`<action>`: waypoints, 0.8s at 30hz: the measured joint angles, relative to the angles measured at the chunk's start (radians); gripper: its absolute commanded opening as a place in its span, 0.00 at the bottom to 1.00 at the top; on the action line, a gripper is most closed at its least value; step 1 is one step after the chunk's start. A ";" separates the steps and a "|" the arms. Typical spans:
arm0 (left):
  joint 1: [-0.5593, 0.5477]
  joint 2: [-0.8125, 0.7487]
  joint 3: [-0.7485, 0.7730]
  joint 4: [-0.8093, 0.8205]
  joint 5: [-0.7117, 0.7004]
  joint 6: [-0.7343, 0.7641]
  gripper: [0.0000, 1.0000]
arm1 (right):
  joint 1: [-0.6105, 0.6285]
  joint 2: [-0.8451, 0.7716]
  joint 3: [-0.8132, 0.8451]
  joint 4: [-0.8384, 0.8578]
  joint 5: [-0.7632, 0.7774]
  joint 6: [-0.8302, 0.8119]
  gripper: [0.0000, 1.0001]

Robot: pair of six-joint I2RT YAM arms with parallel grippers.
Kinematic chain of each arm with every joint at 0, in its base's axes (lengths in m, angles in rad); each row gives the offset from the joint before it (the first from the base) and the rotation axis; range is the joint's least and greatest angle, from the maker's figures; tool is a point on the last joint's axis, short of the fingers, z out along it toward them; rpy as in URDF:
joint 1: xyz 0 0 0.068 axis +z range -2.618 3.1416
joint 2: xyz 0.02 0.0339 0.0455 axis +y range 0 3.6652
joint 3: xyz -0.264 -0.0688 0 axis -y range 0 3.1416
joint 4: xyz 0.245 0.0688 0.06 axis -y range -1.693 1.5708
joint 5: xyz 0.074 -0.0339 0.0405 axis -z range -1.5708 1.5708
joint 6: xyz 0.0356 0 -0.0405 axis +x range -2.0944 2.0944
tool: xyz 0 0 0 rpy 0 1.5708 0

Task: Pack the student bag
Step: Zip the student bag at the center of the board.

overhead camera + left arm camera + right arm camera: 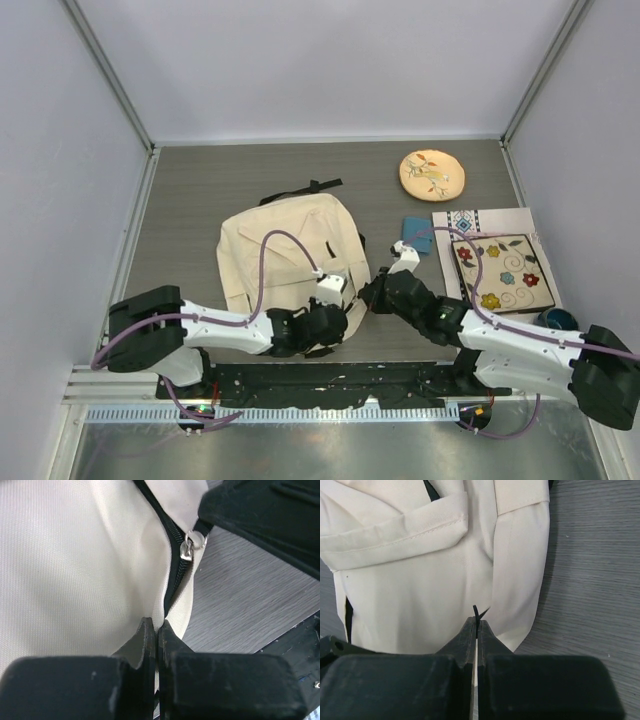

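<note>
The student bag is a large cream backpack lying flat in the middle of the table, its black straps at the far end. My left gripper is shut on the bag's cream fabric at its near right edge, just beside the black zipper; the tips pinch the cloth. A silver zipper slider sits a little further along. My right gripper is shut on a thin black zipper pull tab, which sticks out between its tips. The two grippers are almost touching.
A small blue book lies right of the bag. Beyond it are a square floral mat on a white sheet, a round tan embroidered disc at the back, and a dark teal object near the right arm. Walls enclose three sides.
</note>
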 measured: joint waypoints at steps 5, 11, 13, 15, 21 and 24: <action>-0.061 0.010 -0.022 0.014 -0.068 -0.039 0.00 | 0.002 0.114 0.032 0.032 0.002 -0.011 0.01; -0.149 0.076 0.029 -0.034 -0.203 -0.061 0.00 | -0.011 0.226 0.103 0.042 -0.005 -0.059 0.01; -0.171 0.085 0.039 -0.051 -0.240 -0.076 0.00 | -0.029 0.242 0.113 0.042 -0.016 -0.074 0.01; -0.187 0.086 0.039 -0.064 -0.270 -0.099 0.00 | -0.045 0.256 0.122 0.039 -0.037 -0.085 0.01; -0.204 0.019 -0.007 -0.083 -0.300 -0.157 0.00 | -0.056 0.254 0.133 0.037 -0.108 -0.102 0.01; -0.205 -0.039 -0.026 -0.111 -0.302 -0.173 0.00 | -0.053 0.226 0.122 0.049 -0.126 -0.096 0.01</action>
